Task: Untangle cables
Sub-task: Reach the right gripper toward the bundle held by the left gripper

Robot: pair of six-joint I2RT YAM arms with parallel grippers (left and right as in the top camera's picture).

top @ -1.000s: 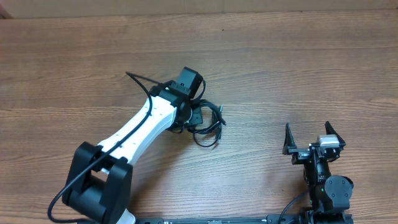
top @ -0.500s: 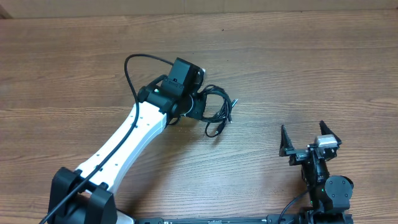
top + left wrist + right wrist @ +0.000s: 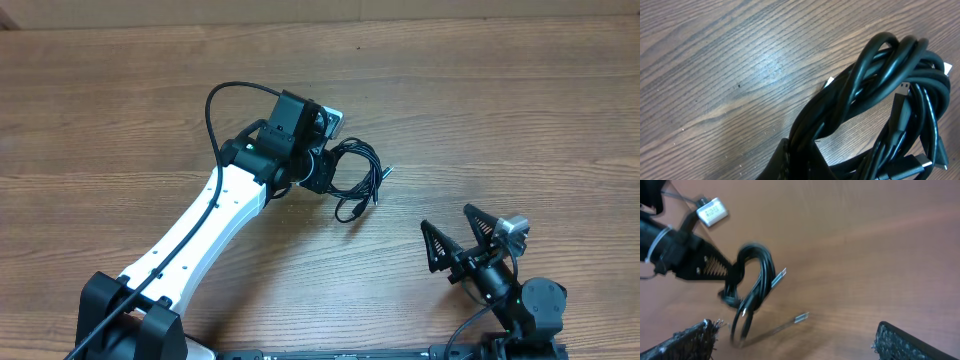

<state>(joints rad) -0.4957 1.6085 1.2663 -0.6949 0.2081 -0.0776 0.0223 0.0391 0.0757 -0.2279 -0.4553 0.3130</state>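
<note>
Overhead, the left claw (image 3: 320,168) is pressed together on the cables (image 3: 358,178), a small black coiled bundle that sticks out just past its fingertips, on the side toward the right claw (image 3: 444,216). Left wrist view is filled by the twisted strands over the wooden tabletop (image 3: 715,60). The right claw stands spread wide, holding nothing, well apart from the bundle. In the blurred right wrist view the cables hang from the left claw ahead and to the left, with silver-tipped plugs (image 3: 801,317) sticking out beneath them.
</note>
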